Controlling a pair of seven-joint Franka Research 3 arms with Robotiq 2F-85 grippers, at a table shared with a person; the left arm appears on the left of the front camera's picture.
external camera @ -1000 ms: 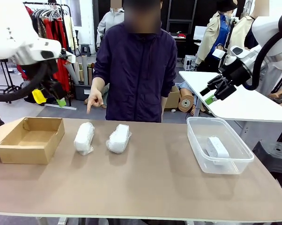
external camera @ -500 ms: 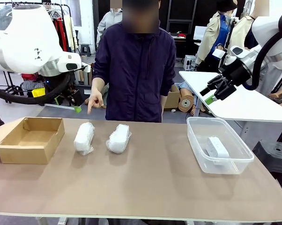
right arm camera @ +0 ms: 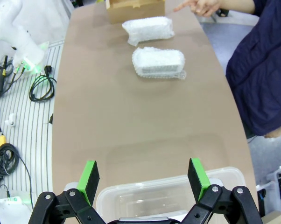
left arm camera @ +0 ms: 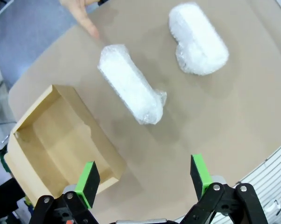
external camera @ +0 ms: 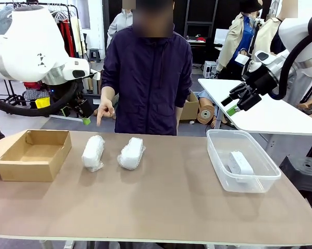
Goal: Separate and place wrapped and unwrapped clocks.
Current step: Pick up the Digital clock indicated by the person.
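Note:
Two wrapped clocks in white bubble wrap lie side by side on the brown table: one [external camera: 93, 152] nearer the cardboard box, the other [external camera: 131, 153] to its right. The unwrapped clock [external camera: 240, 163], a smooth white block, lies inside the clear tub [external camera: 249, 184]. My left gripper [external camera: 85, 116] hangs open above the table's far edge, behind the left bundle. In the left wrist view my gripper [left arm camera: 144, 173] looks down on both bundles [left arm camera: 131, 91] [left arm camera: 198, 39]. My right gripper [external camera: 238, 104] is open, high above the tub; its wrist view [right arm camera: 143, 175] shows the tub's rim [right arm camera: 168, 186] and both bundles [right arm camera: 147, 28] [right arm camera: 158, 62].
An open, shallow cardboard box [external camera: 21, 171] stands at the table's left end, seen also from the left wrist [left arm camera: 52, 140]. A person stands at the far side, one hand [external camera: 104, 111] pointing down near the left bundle. A white side table [external camera: 270, 116] is behind the tub.
My left arm has swung in from the left, bringing its gripper rightward and lower, behind the left bundle. The right arm and the clocks have not moved.

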